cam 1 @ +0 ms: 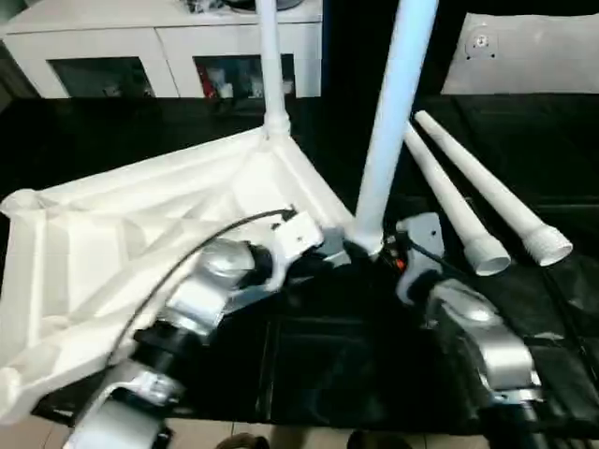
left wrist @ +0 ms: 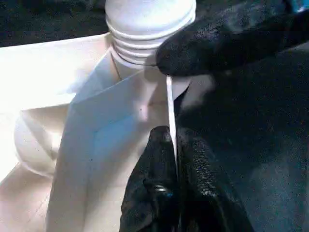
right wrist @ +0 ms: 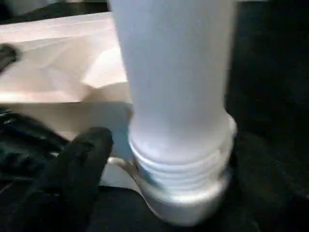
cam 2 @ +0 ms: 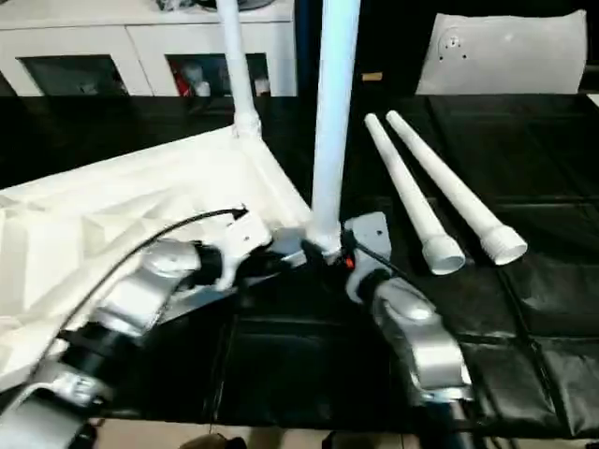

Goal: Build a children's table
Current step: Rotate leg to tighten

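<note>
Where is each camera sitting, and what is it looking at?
Left eye view: on the head, looking down over both silver forearms at the tabletop, the standing leg in its near corner, and two loose legs.
Right eye view: beside it on the head, same scene.
Left wrist view: on the left wrist, looking along the left claw, shut on the tabletop's rim.
Right wrist view: on the right wrist, facing the standing leg's threaded foot; one black finger shows.
Both wrist views share that threaded foot.

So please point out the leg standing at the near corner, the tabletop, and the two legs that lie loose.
standing leg (cam 1: 393, 103), left eye view, mid shaft
tabletop (cam 1: 122, 234), left eye view, ribbed underside
two loose legs (cam 2: 440, 192), right eye view, shaft of the farther one
</note>
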Robot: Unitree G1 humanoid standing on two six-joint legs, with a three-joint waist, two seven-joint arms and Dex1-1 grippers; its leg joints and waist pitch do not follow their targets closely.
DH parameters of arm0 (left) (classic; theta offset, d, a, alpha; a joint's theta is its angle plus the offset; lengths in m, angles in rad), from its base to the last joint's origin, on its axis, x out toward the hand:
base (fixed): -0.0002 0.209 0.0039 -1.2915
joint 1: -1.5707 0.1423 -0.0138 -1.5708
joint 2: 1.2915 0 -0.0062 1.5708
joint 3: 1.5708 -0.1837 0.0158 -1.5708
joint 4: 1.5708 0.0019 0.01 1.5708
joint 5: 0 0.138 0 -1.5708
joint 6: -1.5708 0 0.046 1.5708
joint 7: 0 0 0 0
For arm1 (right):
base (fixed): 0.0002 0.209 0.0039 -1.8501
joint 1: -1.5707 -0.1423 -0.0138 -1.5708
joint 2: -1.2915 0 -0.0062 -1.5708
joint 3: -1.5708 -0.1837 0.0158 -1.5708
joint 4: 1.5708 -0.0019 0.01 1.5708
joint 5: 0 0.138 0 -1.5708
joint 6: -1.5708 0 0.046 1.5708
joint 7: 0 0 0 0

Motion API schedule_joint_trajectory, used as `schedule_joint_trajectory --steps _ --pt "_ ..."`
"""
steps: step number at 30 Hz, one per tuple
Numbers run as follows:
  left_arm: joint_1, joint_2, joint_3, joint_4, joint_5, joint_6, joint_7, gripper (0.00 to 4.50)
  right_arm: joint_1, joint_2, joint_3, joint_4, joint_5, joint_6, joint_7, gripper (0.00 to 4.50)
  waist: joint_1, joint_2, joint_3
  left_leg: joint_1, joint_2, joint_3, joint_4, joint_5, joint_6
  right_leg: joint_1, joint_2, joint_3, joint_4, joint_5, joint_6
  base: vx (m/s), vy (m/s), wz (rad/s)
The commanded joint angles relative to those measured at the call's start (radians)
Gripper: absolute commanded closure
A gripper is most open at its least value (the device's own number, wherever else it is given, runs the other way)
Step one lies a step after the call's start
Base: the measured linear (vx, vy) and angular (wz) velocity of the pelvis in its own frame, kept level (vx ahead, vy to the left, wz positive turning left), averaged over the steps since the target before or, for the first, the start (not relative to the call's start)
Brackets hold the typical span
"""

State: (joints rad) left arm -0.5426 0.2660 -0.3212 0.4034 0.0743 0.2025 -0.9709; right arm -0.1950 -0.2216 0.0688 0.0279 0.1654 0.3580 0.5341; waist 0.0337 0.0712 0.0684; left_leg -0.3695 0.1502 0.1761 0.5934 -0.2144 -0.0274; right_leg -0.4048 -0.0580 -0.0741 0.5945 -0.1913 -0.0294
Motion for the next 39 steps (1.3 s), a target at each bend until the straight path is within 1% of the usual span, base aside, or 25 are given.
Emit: schedule_joint_trajectory --steps 1,2,3,4,6,7,8,10,11,13,15,17,18,19,21,22,23,24,26,30,31,34,35,38,39 --pt "-0.018 0.037 -0.038 0.013 0.003 -0.085 -0.096 4.50 0.006 -0.039 0.027 -0.048 0.025 -0.027 0.108 0.09 0.005 -0.010 -0.062 0.002 0.081 -0.034 -0.057 -0.040 0.151 0.065 -0.103 0.062 -0.060 -0.055 -0.228 0.000 0.000 0.00" --pt "-0.022 0.061 -0.052 0.028 0.000 -0.135 -0.146 4.50 0.010 -0.078 0.035 -0.057 0.030 -0.036 0.162 0.09 0.008 -0.006 -0.062 0.004 0.082 -0.036 -0.057 -0.047 0.153 0.062 -0.103 0.061 -0.063 -0.063 -0.228 0.000 0.000 0.00" --pt "-0.025 0.072 -0.052 0.036 -0.008 -0.141 -0.175 4.50 0.013 -0.106 0.039 -0.062 0.038 -0.033 0.201 0.09 0.009 -0.008 -0.061 0.004 0.082 -0.034 -0.058 -0.062 0.153 0.065 -0.103 0.062 -0.064 -0.078 -0.225 0.000 0.000 0.00" --pt "-0.030 0.082 -0.052 0.048 -0.019 -0.163 -0.212 4.50 0.017 -0.137 0.044 -0.069 0.054 -0.033 0.255 0.09 0.012 -0.007 -0.060 0.005 0.084 -0.034 -0.059 -0.066 0.149 0.064 -0.104 0.062 -0.064 -0.085 -0.227 0.000 0.000 0.00" --pt "-0.042 0.100 -0.054 0.070 -0.046 -0.178 -0.298 4.50 0.018 -0.187 0.052 -0.080 0.090 -0.015 0.344 0.09 0.022 -0.008 -0.060 0.007 0.087 -0.034 -0.059 -0.072 0.145 0.065 -0.105 0.061 -0.063 -0.092 -0.233 0.000 0.000 0.00" --pt "-0.046 0.107 -0.058 0.078 -0.053 -0.191 -0.327 4.50 0.019 -0.202 0.055 -0.083 0.101 -0.012 0.372 0.09 0.027 -0.007 -0.061 0.007 0.089 -0.033 -0.059 -0.074 0.142 0.063 -0.106 0.062 -0.061 -0.091 -0.238 0.000 0.000 0.00" --pt "-0.059 0.124 -0.069 0.092 -0.069 -0.200 -0.402 4.50 0.014 -0.231 0.073 -0.086 0.106 -0.003 0.420 0.09 0.029 -0.007 -0.063 0.009 0.091 -0.033 -0.058 -0.070 0.140 0.063 -0.106 0.062 -0.058 -0.082 -0.241 0.000 0.000 0.00" --pt "-0.068 0.131 -0.076 0.103 -0.070 -0.215 -0.430 4.50 0.011 -0.247 0.086 -0.088 0.107 -0.003 0.448 0.09 0.034 -0.008 -0.064 0.008 0.090 -0.032 -0.056 -0.066 0.141 0.062 -0.106 0.061 -0.057 -0.073 -0.249 0.000 0.000 0.00" --pt "-0.082 0.140 -0.087 0.120 -0.072 -0.241 -0.469 4.50 0.006 -0.264 0.102 -0.084 0.103 -0.013 0.478 0.09 0.037 -0.010 -0.065 0.007 0.090 -0.032 -0.055 -0.064 0.139 0.063 -0.108 0.061 -0.056 -0.069 -0.252 0.000 0.000 0.00" --pt "-0.096 0.147 -0.098 0.140 -0.075 -0.271 -0.505 4.50 -0.001 -0.274 0.113 -0.075 0.102 -0.025 0.499 0.09 0.044 -0.011 -0.065 0.007 0.089 -0.031 -0.055 -0.068 0.131 0.063 -0.110 0.062 -0.057 -0.092 -0.247 0.000 0.000 0.00" --pt "-0.112 0.150 -0.106 0.154 -0.073 -0.300 -0.530 4.50 -0.013 -0.272 0.123 -0.057 0.091 -0.047 0.503 0.09 0.052 -0.010 -0.066 0.008 0.089 -0.031 -0.055 -0.066 0.125 0.060 -0.109 0.062 -0.059 -0.107 -0.241 0.000 0.000 0.00" --pt "-0.122 0.147 -0.103 0.168 -0.071 -0.312 -0.543 4.50 -0.017 -0.271 0.128 -0.055 0.098 -0.047 0.518 0.09 0.056 -0.009 -0.066 0.010 0.092 -0.032 -0.055 -0.072 0.112 0.059 -0.108 0.062 -0.056 -0.103 -0.244 0.000 0.000 0.00" --pt "-0.122 0.147 -0.103 0.168 -0.071 -0.312 -0.543 4.50 -0.017 -0.271 0.128 -0.055 0.098 -0.047 0.518 0.23 0.057 -0.009 -0.067 0.010 0.091 -0.031 -0.055 -0.071 0.112 0.060 -0.108 0.062 -0.056 -0.100 -0.244 0.000 0.000 0.00" --pt "-0.127 0.147 -0.104 0.178 -0.069 -0.321 -0.550 4.50 -0.016 -0.272 0.132 -0.056 0.102 -0.043 0.525 0.23 0.059 -0.011 -0.068 0.008 0.090 -0.032 -0.054 -0.062 0.112 0.062 -0.108 0.062 -0.053 -0.087 -0.246 0.000 0.000 0.00" --pt "-0.135 0.146 -0.106 0.196 -0.068 -0.335 -0.561 4.50 -0.014 -0.273 0.138 -0.056 0.108 -0.039 0.534 0.23 0.060 -0.011 -0.070 0.008 0.091 -0.032 -0.053 -0.056 0.115 0.062 -0.108 0.061 -0.052 -0.079 -0.246 0.000 0.000 0.00" --pt "-0.139 0.145 -0.107 0.204 -0.068 -0.343 -0.565 4.50 -0.012 -0.274 0.141 -0.057 0.109 -0.038 0.539 0.37 0.061 -0.011 -0.070 0.007 0.090 -0.032 -0.053 -0.056 0.115 0.063 -0.110 0.061 -0.052 -0.080 -0.245 0.000 0.000 0.00" --pt "-0.141 0.144 -0.108 0.210 -0.070 -0.348 -0.568 4.50 -0.010 -0.272 0.142 -0.058 0.111 -0.037 0.540 0.37 0.062 -0.012 -0.070 0.005 0.089 -0.032 -0.052 -0.056 0.115 0.064 -0.110 0.061 -0.052 -0.084 -0.243 0.000 0.000 0.00" --pt "-0.141 0.144 -0.109 0.211 -0.070 -0.349 -0.569 4.50 -0.009 -0.271 0.142 -0.059 0.112 -0.037 0.540 0.53 0.063 -0.012 -0.070 0.006 0.089 -0.031 -0.053 -0.059 0.115 0.063 -0.110 0.062 -0.054 -0.091 -0.242 0.000 0.000 0.00" --pt "-0.142 0.144 -0.110 0.215 -0.071 -0.352 -0.570 4.50 -0.008 -0.268 0.143 -0.060 0.116 -0.035 0.540 0.60 0.063 -0.012 -0.071 0.005 0.090 -0.032 -0.052 -0.059 0.110 0.065 -0.111 0.061 -0.054 -0.100 -0.239 0.000 0.000 0.00" --pt "-0.141 0.142 -0.110 0.221 -0.072 -0.359 -0.575 4.50 -0.010 -0.259 0.146 -0.055 0.121 -0.040 0.537 0.95 0.064 -0.013 -0.074 0.005 0.090 -0.032 -0.051 -0.041 0.115 0.065 -0.109 0.061 -0.050 -0.076 -0.241 0.000 0.000 0.00" --pt "-0.143 0.140 -0.108 0.227 -0.072 -0.362 -0.576 4.50 -0.010 -0.252 0.145 -0.054 0.123 -0.038 0.535 1.02 0.064 -0.015 -0.075 0.005 0.089 -0.031 -0.050 -0.036 0.118 0.065 -0.109 0.060 -0.049 -0.071 -0.241 0.000 0.000 0.00" --pt "-0.144 0.138 -0.106 0.234 -0.072 -0.365 -0.576 4.50 -0.008 -0.248 0.148 -0.058 0.129 -0.030 0.538 1.15 0.064 -0.015 -0.073 0.005 0.089 -0.032 -0.050 -0.040 0.120 0.064 -0.109 0.060 -0.051 -0.083 -0.241 0.000 0.000 0.00" --pt "-0.144 0.137 -0.105 0.238 -0.073 -0.366 -0.576 4.50 -0.006 -0.247 0.150 -0.062 0.133 -0.024 0.541 1.38 0.065 -0.015 -0.073 0.005 0.089 -0.031 -0.050 -0.041 0.118 0.064 -0.109 0.060 -0.051 -0.091 -0.239 0.000 0.000 0.00" --pt "-0.141 0.137 -0.103 0.239 -0.075 -0.363 -0.576 4.50 -0.002 -0.246 0.149 -0.063 0.136 -0.017 0.542 1.47 0.065 -0.014 -0.074 0.005 0.090 -0.032 -0.049 -0.038 0.119 0.064 -0.110 0.060 -0.050 -0.083 -0.240 0.000 0.000 0.00" --pt "-0.140 0.137 -0.102 0.241 -0.077 -0.361 -0.575 4.50 -0.002 -0.244 0.149 -0.063 0.138 -0.015 0.541 1.65 0.065 -0.015 -0.073 0.005 0.089 -0.032 -0.050 -0.041 0.118 0.064 -0.109 0.060 -0.050 -0.087 -0.238 0.000 0.000 0.00"
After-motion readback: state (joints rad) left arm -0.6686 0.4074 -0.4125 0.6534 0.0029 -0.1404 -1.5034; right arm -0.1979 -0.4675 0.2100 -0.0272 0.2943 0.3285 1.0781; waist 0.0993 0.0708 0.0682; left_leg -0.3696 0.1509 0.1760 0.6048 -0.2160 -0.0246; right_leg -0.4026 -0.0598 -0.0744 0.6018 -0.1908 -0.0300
